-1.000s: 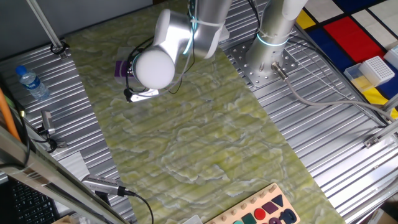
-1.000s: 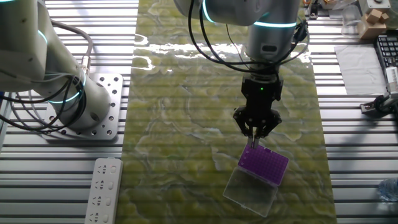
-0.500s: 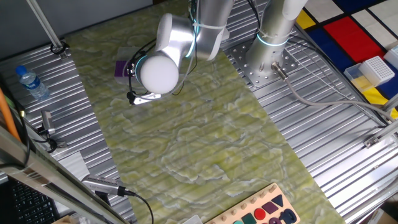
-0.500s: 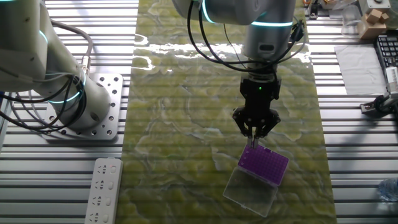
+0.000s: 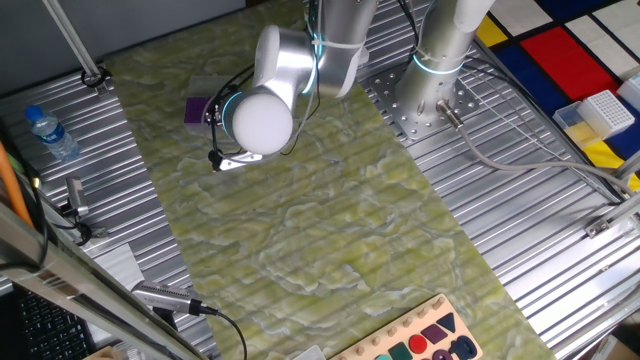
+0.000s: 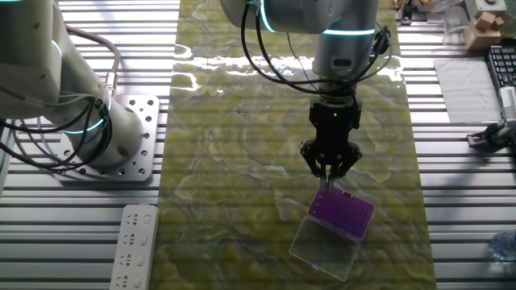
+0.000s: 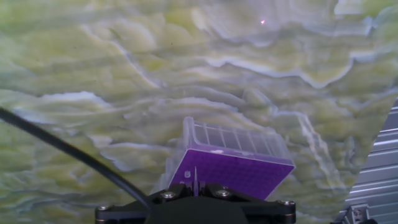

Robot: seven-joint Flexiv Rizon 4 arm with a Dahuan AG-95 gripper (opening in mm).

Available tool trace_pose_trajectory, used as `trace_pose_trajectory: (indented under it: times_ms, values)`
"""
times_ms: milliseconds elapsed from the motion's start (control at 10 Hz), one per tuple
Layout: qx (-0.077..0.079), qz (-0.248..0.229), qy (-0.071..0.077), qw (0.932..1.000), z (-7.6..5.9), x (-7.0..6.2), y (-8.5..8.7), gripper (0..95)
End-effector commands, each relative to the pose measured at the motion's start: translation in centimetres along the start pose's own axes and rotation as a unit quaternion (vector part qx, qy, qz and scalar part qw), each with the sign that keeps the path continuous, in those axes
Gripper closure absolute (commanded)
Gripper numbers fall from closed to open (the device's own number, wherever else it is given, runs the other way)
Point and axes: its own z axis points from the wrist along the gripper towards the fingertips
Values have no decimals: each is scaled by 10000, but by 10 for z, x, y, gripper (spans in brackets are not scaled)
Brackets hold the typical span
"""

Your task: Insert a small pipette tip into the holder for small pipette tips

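My gripper (image 6: 327, 173) hangs in the middle right of the other fixed view, fingers pointing down and drawn close together over the near corner of the holder for small pipette tips (image 6: 343, 213). Between my fingertips a thin pale sliver shows, likely the small pipette tip (image 6: 326, 184), so I seem to be pinching it, though it is too small to be sure. The purple holder sits on the green marbled mat (image 6: 234, 177), lower right of centre, with its clear lid (image 6: 325, 250) lying open just below it. In the hand view the holder (image 7: 233, 168) fills the lower middle, its purple grid top straight beneath me. In one fixed view my arm hides most of the holder (image 5: 197, 108), at upper left.
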Motion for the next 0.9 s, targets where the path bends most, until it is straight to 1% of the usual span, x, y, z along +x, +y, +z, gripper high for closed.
trace_pose_trajectory:
  times_ms: [100, 400, 900]
  values:
    - [36, -14, 7, 10000, 1, 0, 0, 950]
    - [52, -20, 41, 10000, 2, -1, 2, 950]
    - [91, -24, 50, 9999, 4, -3, 3, 950]
